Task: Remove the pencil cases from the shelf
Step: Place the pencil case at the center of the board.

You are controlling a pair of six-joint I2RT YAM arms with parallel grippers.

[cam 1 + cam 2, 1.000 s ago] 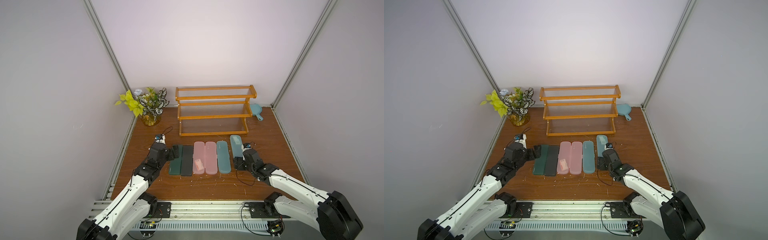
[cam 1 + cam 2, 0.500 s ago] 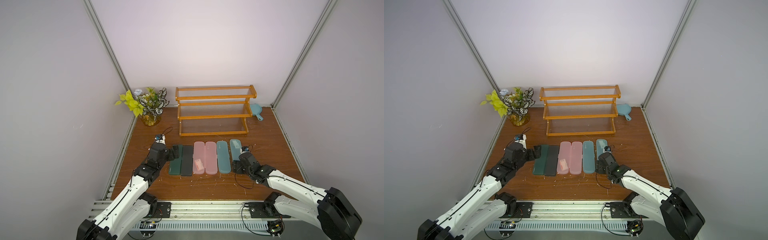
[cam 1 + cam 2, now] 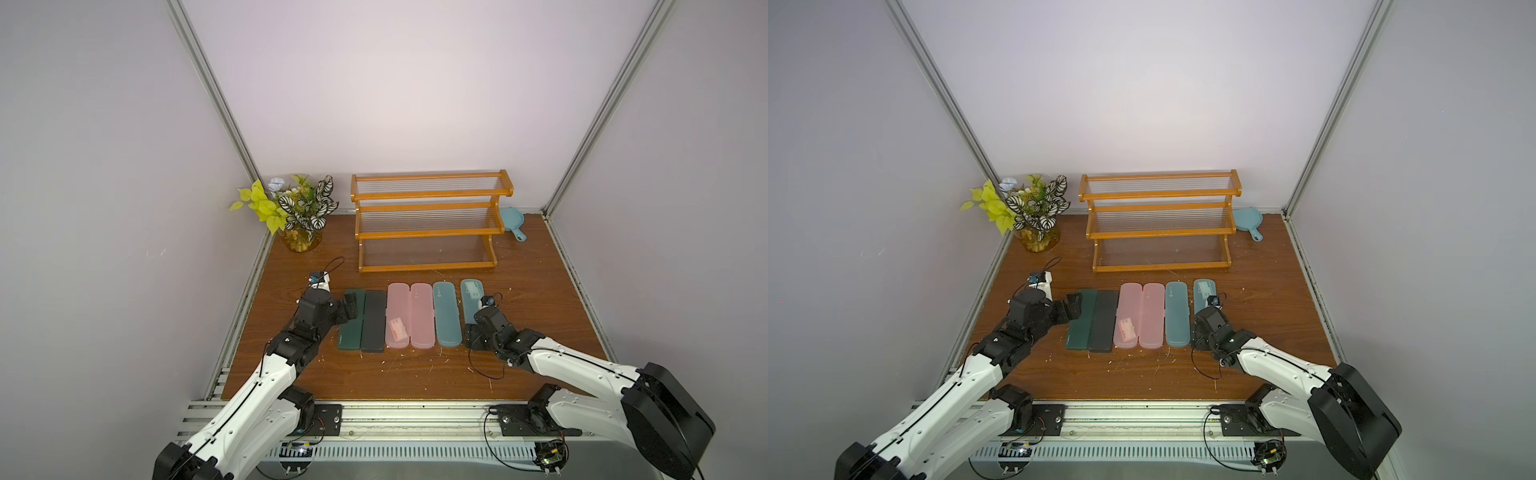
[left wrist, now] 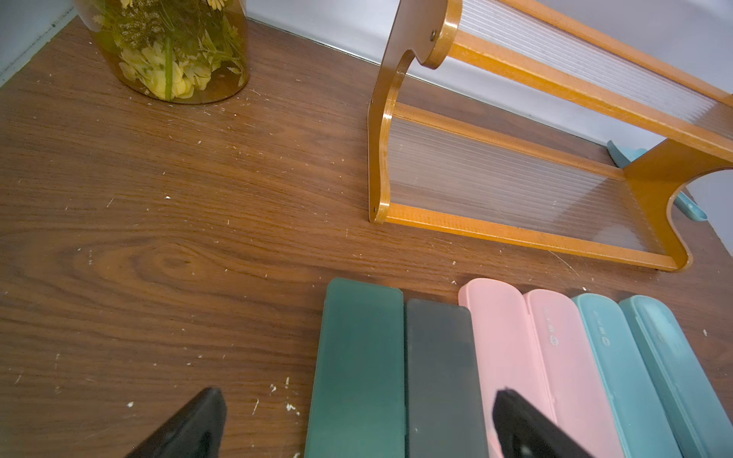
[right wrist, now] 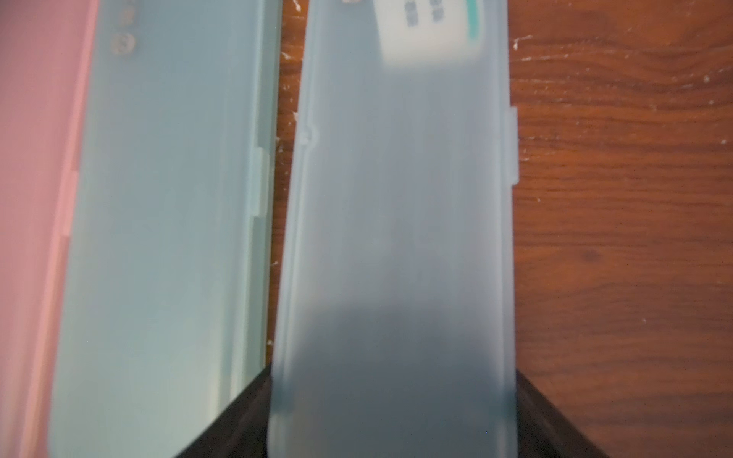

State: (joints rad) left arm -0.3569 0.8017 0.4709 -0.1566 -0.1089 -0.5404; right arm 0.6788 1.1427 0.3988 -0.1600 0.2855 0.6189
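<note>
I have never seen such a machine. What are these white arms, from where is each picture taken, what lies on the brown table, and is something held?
It is a robot with two white arms, each ending in a claw. Two pictures look down on the whole scene from above; the other two come from a camera on each wrist. On the table, six pencil cases form a row before the shelf, whose tiers hold nothing. A plant and a small teal pan stand at the back. The left claw is open, over the dark green case. The right claw is shut on the teal case at the row's other end.
</note>
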